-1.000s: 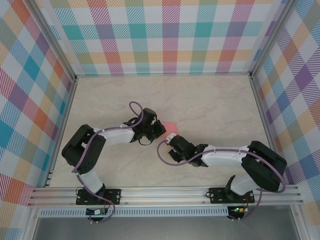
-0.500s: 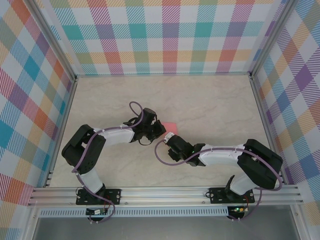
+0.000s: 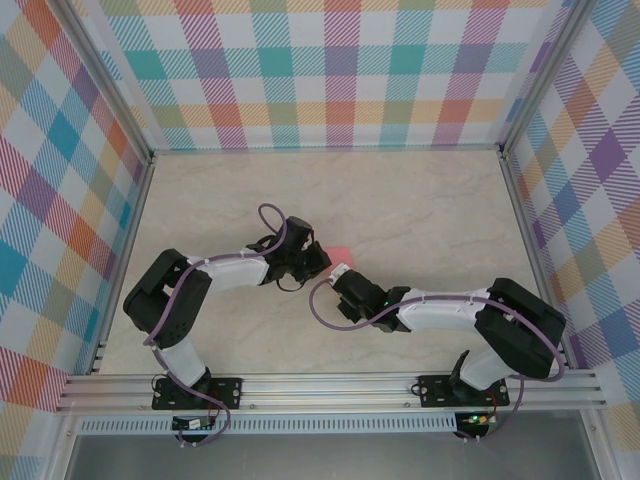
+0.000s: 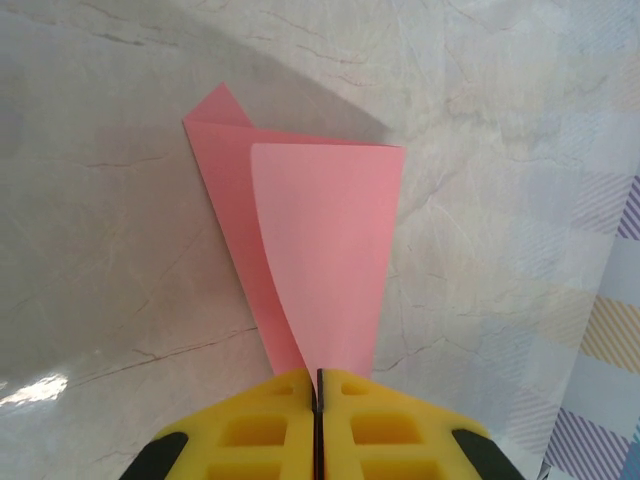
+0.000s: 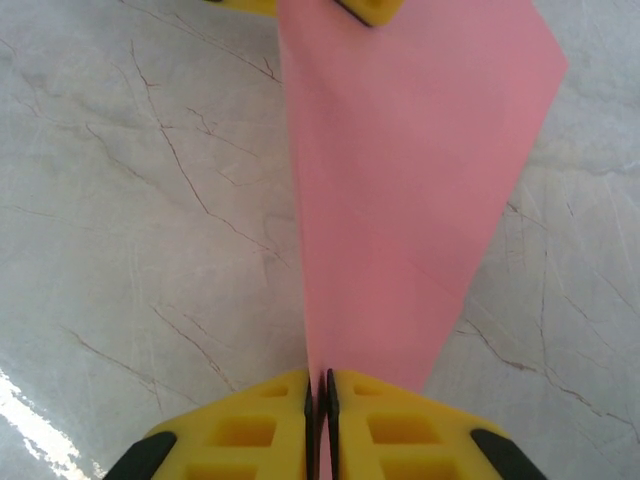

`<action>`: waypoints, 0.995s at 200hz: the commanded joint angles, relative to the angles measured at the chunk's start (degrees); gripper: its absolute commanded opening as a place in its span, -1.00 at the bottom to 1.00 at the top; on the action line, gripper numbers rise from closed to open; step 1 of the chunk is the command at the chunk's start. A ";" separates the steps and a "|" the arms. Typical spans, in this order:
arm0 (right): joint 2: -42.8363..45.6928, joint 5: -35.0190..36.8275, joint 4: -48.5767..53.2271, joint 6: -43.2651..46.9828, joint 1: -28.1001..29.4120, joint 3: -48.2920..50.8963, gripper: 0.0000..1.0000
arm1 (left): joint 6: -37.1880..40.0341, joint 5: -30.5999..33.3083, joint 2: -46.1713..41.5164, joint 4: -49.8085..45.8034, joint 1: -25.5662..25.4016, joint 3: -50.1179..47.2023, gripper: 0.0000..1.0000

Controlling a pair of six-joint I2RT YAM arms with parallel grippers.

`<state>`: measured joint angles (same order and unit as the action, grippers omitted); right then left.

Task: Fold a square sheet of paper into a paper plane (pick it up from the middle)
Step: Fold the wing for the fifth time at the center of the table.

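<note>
The square sheet of paper [image 3: 340,251] is salmon-pink and folded into a creased wedge, held a little above the marble table between both arms. My left gripper [image 4: 318,376] is shut on its narrow end, and a curled upper layer [image 4: 330,250] fans away from the jaws. My right gripper [image 5: 320,380] is closing on another edge, the paper [image 5: 400,200] widening away from it. The left gripper's yellow fingertips [image 5: 372,8] show at the top of the right wrist view. From above, the left gripper [image 3: 322,258] and right gripper [image 3: 344,274] meet mid-table. A paper plane is out of view.
The marble tabletop [image 3: 420,210] is bounded by aluminium rails [image 3: 330,390] and checked walls [image 3: 340,70]. Purple cables loop off both wrists [image 3: 322,305]. Both arm bases are bolted to the near rail.
The right gripper's jaws have nearly closed onto the paper and its arm has shifted slightly left. The left gripper has held still, shut on the paper.
</note>
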<state>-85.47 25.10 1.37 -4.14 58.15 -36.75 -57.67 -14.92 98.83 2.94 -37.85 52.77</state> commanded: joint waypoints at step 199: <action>0.73 -11.44 -0.34 -7.17 -1.76 -1.47 -1.00 | 2.74 5.01 -7.97 -16.67 2.13 3.45 0.08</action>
<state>-86.70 19.18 1.74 -7.46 57.30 -37.87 -56.88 -12.91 95.07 -5.23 -37.08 53.54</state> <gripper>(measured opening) 0.046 0.511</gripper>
